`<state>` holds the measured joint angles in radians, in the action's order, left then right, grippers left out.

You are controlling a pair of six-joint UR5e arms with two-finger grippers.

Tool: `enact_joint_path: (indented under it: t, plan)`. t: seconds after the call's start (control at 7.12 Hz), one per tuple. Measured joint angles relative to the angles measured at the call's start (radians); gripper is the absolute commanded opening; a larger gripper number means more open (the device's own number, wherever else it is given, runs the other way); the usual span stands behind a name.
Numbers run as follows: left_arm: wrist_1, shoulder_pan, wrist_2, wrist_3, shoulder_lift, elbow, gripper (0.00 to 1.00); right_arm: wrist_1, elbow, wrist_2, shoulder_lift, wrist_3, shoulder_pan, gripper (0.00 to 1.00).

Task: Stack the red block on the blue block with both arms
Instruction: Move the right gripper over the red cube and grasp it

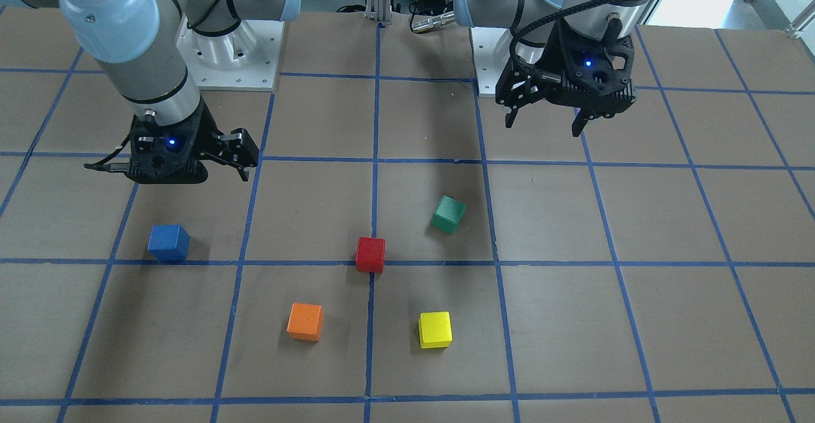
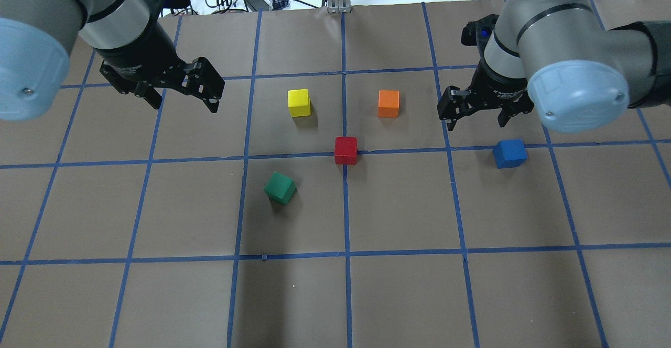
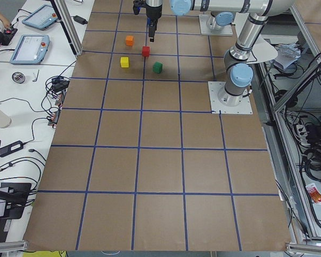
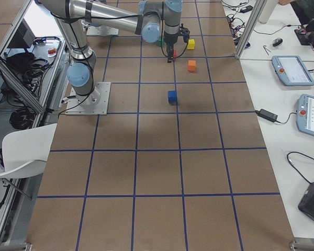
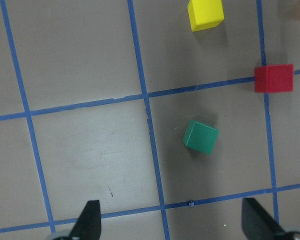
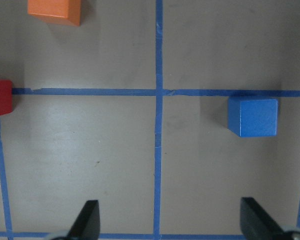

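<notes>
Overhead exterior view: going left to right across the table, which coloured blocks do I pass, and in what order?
green block → yellow block → red block → orange block → blue block

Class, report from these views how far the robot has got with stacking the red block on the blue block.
Done: nothing yet; the red block sits on the table, apart from the blue block. In hand: nothing; the left gripper and right gripper hover open, the right one near the blue block. Remaining: grasp the red block and set it on the blue.
</notes>
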<state>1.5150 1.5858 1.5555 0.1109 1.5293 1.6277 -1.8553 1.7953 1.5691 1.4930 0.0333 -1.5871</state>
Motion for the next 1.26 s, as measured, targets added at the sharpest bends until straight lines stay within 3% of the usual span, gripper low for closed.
enact_joint_path:
  t: [0.42,0.84,1.26]
  plan:
    - [-0.056,-0.001,0.002,-0.008,-0.023,0.064,1.00,-0.072,0.000,0.000,-0.074,-0.052,-0.086,1.00]
    - [-0.062,-0.001,0.003,-0.003,-0.037,0.086,1.00,-0.219,-0.002,-0.001,-0.169,-0.221,-0.202,1.00]
    - [-0.065,-0.001,0.006,-0.006,-0.046,0.101,1.00,-0.304,-0.079,0.001,-0.286,-0.396,-0.286,1.00]
